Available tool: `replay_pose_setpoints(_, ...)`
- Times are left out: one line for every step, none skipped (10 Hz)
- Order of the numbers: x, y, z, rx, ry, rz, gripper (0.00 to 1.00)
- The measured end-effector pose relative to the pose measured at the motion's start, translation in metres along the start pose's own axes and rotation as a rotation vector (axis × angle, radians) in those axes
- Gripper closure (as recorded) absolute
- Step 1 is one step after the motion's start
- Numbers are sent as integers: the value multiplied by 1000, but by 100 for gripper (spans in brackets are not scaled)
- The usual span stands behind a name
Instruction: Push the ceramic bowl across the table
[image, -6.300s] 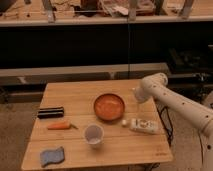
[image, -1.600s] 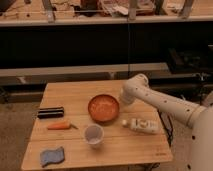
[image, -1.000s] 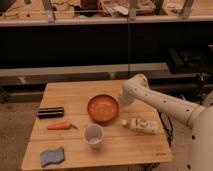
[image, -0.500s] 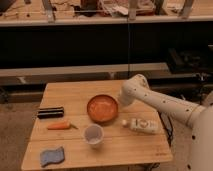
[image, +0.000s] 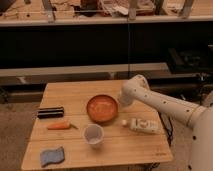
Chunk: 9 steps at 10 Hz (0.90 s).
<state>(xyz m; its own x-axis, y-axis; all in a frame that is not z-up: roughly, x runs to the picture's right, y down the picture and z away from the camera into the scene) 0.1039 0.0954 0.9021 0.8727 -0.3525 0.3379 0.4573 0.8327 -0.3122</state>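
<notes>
An orange-red ceramic bowl (image: 102, 108) sits upright near the middle of the wooden table (image: 70, 92). My white arm reaches in from the right, and my gripper (image: 123, 100) is down at the bowl's right rim, touching or nearly touching it. The gripper's end is hidden behind the wrist and the bowl's edge.
A white cup (image: 93, 134) stands in front of the bowl. A white bottle (image: 142, 125) lies to its front right. A black case (image: 50, 112), a carrot (image: 60, 126) and a blue sponge (image: 52, 156) lie on the left side. Dark shelving stands behind the table.
The bowl has slid left from where it first stood, with my gripper following at its right rim. Over the last second both have barely moved.
</notes>
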Motion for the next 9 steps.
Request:
replay_pose_setpoints(-1,0,0,0,0,-2,96)
replay_pose_setpoints(-1,0,0,1,0,-4,96)
replay_pose_setpoints(-2,1,0,1,-1,-6,96)
replay_pose_setpoints(-2,0,0,2,0,-8,96)
replay_pose_setpoints(-3,1,0,2,-1,-9,96)
replay_pose_setpoints(-3,1,0,2,0,-12,96)
replay_pose_setpoints(-4,1,0,3,0,-15,96)
replay_pose_setpoints(-5,2,0,3,0,-17,96)
replay_pose_setpoints(-6,3,0,4,-1,-20,96)
